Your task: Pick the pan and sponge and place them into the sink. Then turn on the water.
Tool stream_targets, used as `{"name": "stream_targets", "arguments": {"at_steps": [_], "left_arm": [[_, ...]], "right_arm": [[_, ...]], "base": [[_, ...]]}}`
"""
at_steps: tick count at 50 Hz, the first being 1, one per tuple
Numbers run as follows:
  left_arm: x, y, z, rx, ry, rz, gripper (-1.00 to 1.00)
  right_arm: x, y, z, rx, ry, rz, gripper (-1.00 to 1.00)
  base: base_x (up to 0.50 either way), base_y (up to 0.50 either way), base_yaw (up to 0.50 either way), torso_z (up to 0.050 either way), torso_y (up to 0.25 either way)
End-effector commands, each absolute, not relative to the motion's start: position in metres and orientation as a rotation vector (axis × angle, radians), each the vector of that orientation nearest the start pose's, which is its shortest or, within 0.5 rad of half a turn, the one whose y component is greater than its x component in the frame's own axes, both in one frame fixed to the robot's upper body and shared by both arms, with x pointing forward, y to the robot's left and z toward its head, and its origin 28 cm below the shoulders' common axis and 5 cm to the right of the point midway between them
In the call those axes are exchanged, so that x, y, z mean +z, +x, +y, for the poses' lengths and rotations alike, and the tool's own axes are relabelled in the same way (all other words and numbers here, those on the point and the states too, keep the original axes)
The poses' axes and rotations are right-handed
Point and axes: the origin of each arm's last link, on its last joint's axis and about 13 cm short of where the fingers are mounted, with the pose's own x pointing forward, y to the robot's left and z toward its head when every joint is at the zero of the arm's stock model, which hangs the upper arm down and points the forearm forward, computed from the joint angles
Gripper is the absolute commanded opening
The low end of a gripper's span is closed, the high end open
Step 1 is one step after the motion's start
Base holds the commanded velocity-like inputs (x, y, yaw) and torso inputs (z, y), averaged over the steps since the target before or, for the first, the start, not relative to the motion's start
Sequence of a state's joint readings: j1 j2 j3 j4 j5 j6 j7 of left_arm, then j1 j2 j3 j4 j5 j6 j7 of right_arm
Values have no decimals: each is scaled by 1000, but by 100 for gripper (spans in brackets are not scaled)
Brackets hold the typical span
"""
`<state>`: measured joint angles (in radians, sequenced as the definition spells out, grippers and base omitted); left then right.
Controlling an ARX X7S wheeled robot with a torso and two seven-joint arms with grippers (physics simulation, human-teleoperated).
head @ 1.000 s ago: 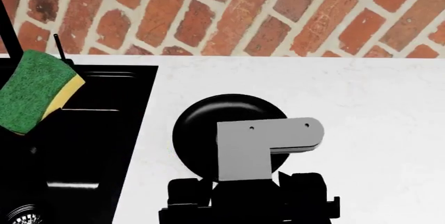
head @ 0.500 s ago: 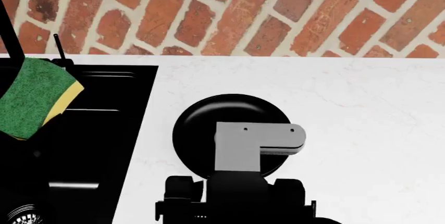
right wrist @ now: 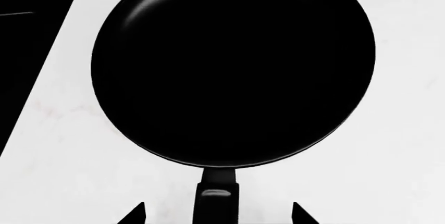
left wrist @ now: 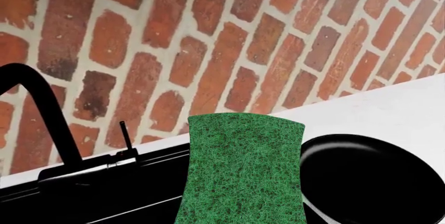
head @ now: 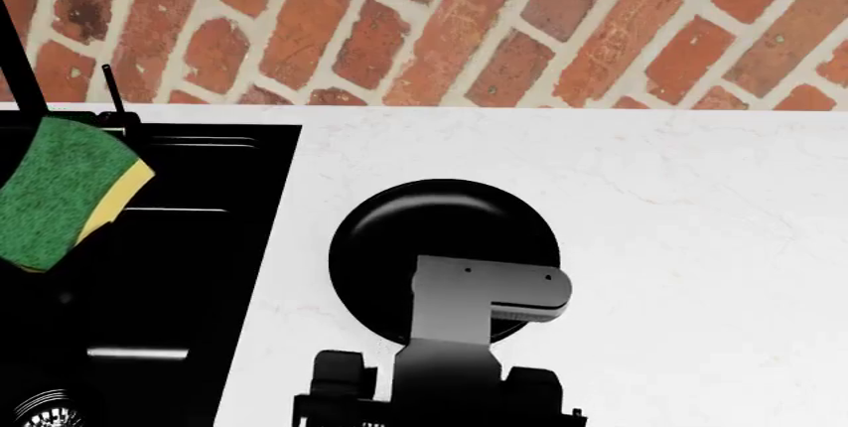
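The black pan lies on the white counter right of the sink. In the right wrist view the pan fills the picture, its handle pointing toward my right gripper. That gripper is open, one fingertip on each side of the handle, apart from it. The green and yellow sponge hangs tilted over the sink's left part. In the left wrist view the sponge hides my left gripper's fingers, which are shut on it. No water stream shows.
The black faucet and its thin lever stand at the sink's back edge by the brick wall. The round drain is at the sink's near left. My right arm's grey bracket covers the pan's near rim.
My right arm has drawn back toward me and its grey bracket has turned, uncovering more of the pan. The sponge has shifted slightly left and down over the sink.
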<state>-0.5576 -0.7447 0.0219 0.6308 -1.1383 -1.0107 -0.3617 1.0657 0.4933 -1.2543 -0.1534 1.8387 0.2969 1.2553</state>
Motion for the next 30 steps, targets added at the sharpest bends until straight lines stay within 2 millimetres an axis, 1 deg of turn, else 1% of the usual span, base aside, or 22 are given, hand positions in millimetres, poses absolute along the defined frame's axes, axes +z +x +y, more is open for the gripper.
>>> {"name": "stream_targets", "arguments": {"at_steps": [1,2,14,16,20,21,22,23,24,25,27,28,29,30], "left_arm": [[218,218,278,-278,101,63,-100],[218,218,277,-277,102,63,-100],[218,217,277,-283,106,66,-100],[218,217,277,-283,108,67,-100],[217,217,277,-282,107,68,-100],[217,218,278,-282,107,69,-100],[217,218,278,-282,107,69,-100],[215,224,270,-282,110,71,-100],[215,225,268,-282,107,71,-100],[214,227,264,-282,105,70,-100],[214,227,263,-284,106,69,-100],[213,227,264,-286,105,70,-100],[213,227,264,-284,105,71,-100],[213,227,266,-284,104,72,-100]], "right_arm": [[163,255,-15,37,114,719,100],[164,255,-16,36,128,709,-100],[171,253,-17,38,155,674,-100],[175,253,-20,40,180,635,-100],[180,252,-25,49,163,558,-100],[180,252,-26,60,130,552,-100],[180,251,-26,61,147,560,-100],[179,250,-28,93,103,525,-100],[179,250,-29,75,111,556,-100],[180,251,-33,80,124,536,-100],[181,251,-39,78,93,517,-100],[183,251,-44,91,119,502,-100],[183,252,-50,75,64,495,-100],[184,251,-51,87,55,501,-100]], "base": [[0,0,0,0,0],[0,0,0,0,0],[0,0,0,0,0],[0,0,0,0,0],[0,0,0,0,0],[0,0,0,0,0],[0,0,0,0,0],[0,0,0,0,0],[0,0,0,0,11],[0,0,0,0,0],[0,0,0,0,0],[0,0,0,0,0],[0,0,0,0,0],[0,0,0,0,10]]}}
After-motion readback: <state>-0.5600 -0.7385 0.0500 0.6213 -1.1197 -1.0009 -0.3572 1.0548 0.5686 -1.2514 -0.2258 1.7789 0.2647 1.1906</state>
